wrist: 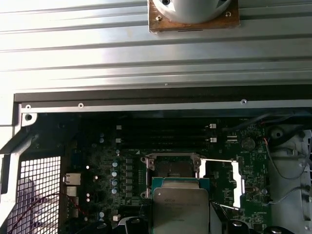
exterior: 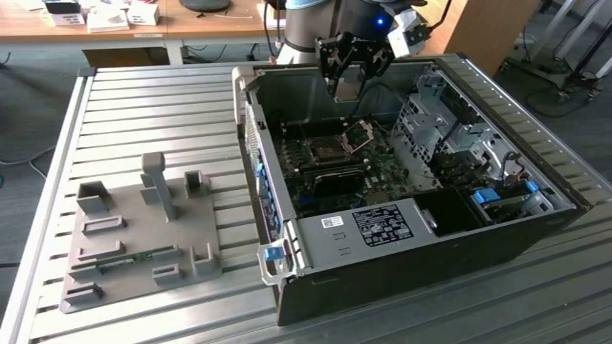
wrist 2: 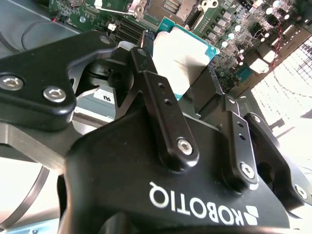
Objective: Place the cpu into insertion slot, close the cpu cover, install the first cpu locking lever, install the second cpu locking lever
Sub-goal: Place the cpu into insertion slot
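Observation:
My gripper (exterior: pixel 349 80) hangs above the open computer case (exterior: pixel 535 154), over its far side, and is shut on the cpu (exterior: pixel 349 90). In the second wrist view the black fingers (wrist 2: pixel 146 73) clamp the cpu (wrist 2: pixel 178 58) by its edges, silver-grey top showing. Below it on the green board lies the insertion slot (exterior: pixel 320 150), a dark square in a silver frame, uncovered. The cpu cover (exterior: pixel 362 132) stands tilted up beside it. In the first wrist view the cpu (wrist: pixel 181 209) hides the near part of the insertion slot (wrist: pixel 170 168), and a thin lever (wrist: pixel 217 160) sticks out beside the frame.
A metal drive cage (exterior: pixel 449 136) and a grey labelled shroud (exterior: pixel 383 222) crowd the board inside the case. On the exterior view's left, a grey fixture plate (exterior: pixel 143 236) carries a memory stick (exterior: pixel 125 259) on the slatted table (exterior: pixel 153 107). Desks stand behind.

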Controlling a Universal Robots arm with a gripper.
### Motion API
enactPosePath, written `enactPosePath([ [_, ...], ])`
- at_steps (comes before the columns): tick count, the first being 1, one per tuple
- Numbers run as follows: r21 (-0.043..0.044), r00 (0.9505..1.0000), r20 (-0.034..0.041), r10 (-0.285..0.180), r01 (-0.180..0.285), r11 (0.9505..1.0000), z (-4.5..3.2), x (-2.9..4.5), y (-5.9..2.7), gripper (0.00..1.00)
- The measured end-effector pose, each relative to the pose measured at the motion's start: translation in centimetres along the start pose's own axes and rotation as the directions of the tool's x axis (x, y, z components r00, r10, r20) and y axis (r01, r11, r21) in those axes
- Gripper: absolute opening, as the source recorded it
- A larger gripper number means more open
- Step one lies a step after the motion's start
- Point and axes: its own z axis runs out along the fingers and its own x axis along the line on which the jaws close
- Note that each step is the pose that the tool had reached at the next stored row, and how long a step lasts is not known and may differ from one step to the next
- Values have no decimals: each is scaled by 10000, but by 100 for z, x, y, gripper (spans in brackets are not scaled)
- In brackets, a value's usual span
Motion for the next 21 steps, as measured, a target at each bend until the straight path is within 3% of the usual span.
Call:
enactPosePath([
  [4,-6,10000,2,0,0,10000,7,0,0,54],
  [12,-4,10000,2,-1,1,10000,136,-3,-12,54],
  [21,-3,10000,1,0,0,10000,212,-4,-19,54],
])
